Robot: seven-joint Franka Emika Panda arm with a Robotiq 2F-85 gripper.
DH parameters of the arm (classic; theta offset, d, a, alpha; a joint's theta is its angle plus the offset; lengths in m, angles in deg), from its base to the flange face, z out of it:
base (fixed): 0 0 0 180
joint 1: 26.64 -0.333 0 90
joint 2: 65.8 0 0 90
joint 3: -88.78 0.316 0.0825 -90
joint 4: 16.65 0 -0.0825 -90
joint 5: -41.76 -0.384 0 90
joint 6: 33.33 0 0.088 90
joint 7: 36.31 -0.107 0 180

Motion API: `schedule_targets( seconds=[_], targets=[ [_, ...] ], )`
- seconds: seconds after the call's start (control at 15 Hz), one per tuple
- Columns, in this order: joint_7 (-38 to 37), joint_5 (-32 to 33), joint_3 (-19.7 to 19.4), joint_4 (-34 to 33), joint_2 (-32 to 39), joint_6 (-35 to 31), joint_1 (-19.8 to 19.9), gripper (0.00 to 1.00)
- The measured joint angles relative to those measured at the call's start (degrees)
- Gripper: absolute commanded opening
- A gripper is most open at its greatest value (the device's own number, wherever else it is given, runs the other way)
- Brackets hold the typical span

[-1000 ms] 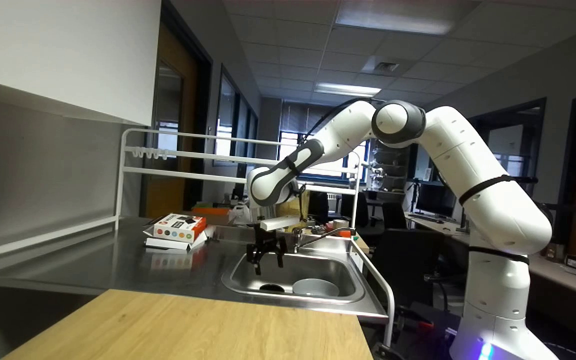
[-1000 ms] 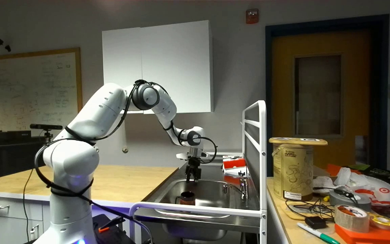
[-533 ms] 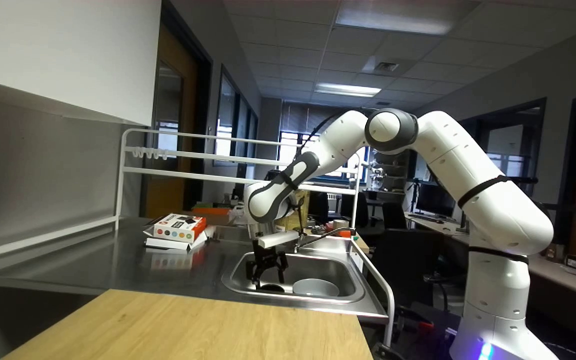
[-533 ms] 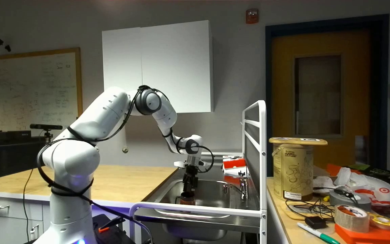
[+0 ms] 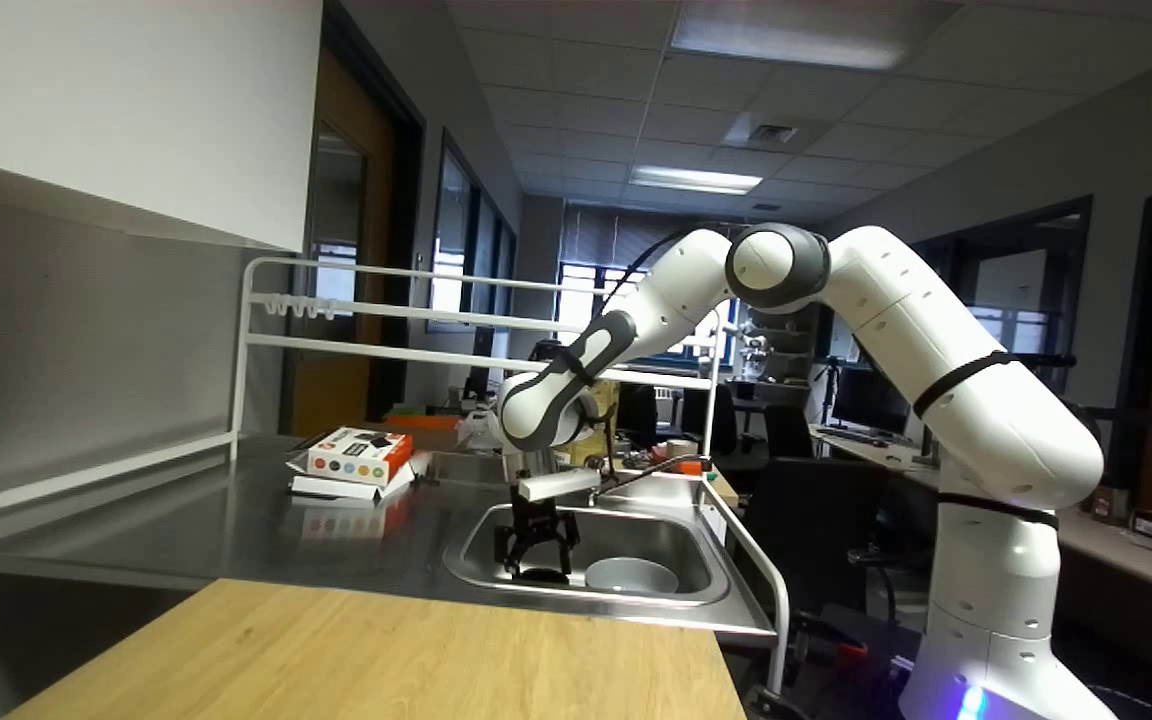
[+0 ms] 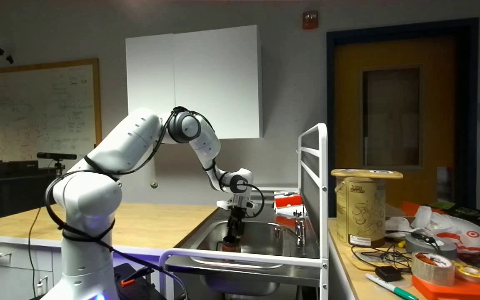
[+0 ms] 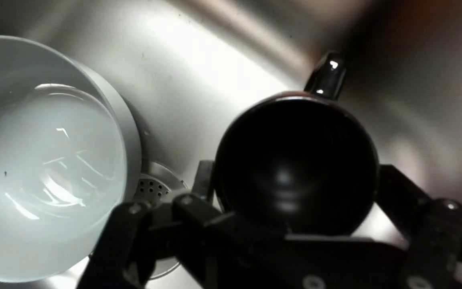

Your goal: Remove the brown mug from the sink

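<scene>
The dark brown mug (image 7: 295, 132), black inside, stands upright in the steel sink (image 7: 183, 80). Its handle points up and slightly right in the wrist view. It also shows in both exterior views, partly behind the fingers (image 5: 542, 577) (image 6: 231, 248). My gripper (image 7: 295, 172) points down over the mug, with one finger on each side of the rim. The fingers are wide apart and very near the mug's sides; I cannot tell whether they touch it. In both exterior views, the gripper (image 5: 540, 566) (image 6: 234, 234) reaches into the sink. The fingertips' lower ends are hard to see.
A pale bowl (image 7: 46, 160) sits beside the mug in the sink, near the drain (image 7: 155, 186). A faucet (image 6: 299, 233) stands at the sink's edge. A white rack (image 6: 322, 175) borders the counter. A white and red box (image 5: 361, 455) lies on the steel counter.
My gripper has come down into the sink, from above the mug to around its rim. In the last half second it has shifted slightly to centre on the mug. The mug has not visibly moved.
</scene>
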Motion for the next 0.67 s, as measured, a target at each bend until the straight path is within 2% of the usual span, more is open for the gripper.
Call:
schedule_targets(
  seconds=[0.67],
  targets=[
    [0.0, -4.0, 0.1, -1.1, -0.6, 0.2, 0.8, 1.00]
  ],
)
